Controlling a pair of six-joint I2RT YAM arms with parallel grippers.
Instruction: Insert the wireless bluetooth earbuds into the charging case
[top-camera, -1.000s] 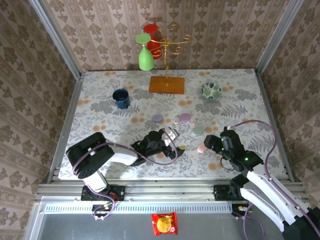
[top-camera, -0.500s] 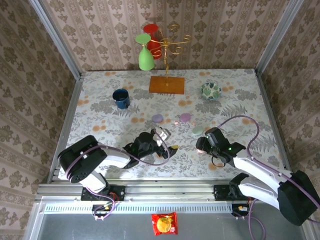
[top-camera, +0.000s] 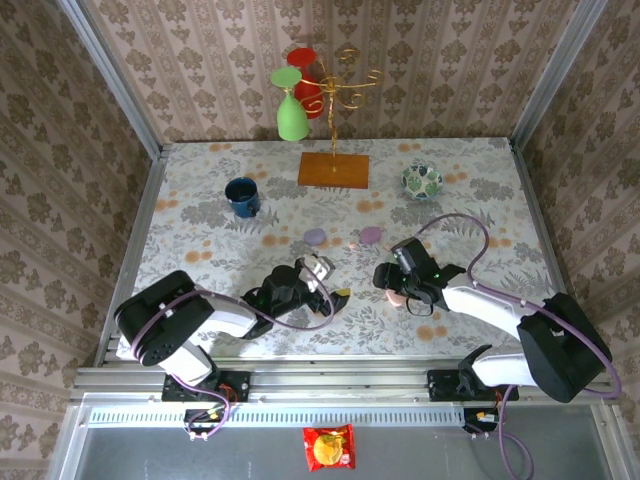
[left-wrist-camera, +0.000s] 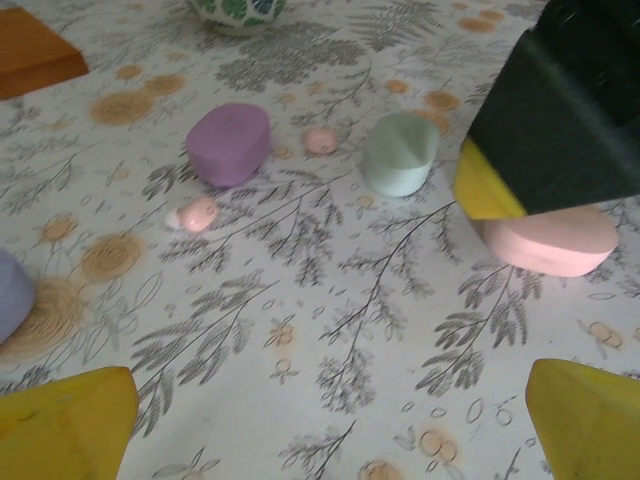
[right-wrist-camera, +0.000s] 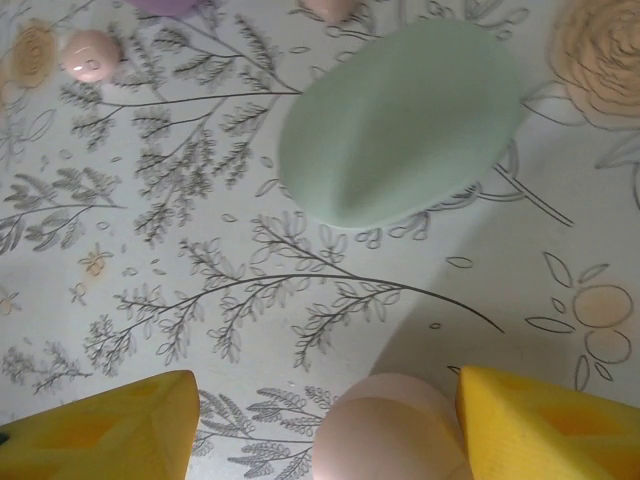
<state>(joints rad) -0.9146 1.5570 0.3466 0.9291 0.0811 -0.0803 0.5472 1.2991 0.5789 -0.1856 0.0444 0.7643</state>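
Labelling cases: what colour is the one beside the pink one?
Mint green case; best in right wrist view.

Mint case (right-wrist-camera: 400, 125), pink earbud (right-wrist-camera: 90, 52), pink case (right-wrist-camera: 385, 435) within open pincer (right-wrist-camera: 325, 400)

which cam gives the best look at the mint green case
Right wrist: the mint green case sits large in the upper frame, whole and close, just ahead of the open right gripper. Left wrist shows it whole but smaller. In top external the right arm covers that spot.
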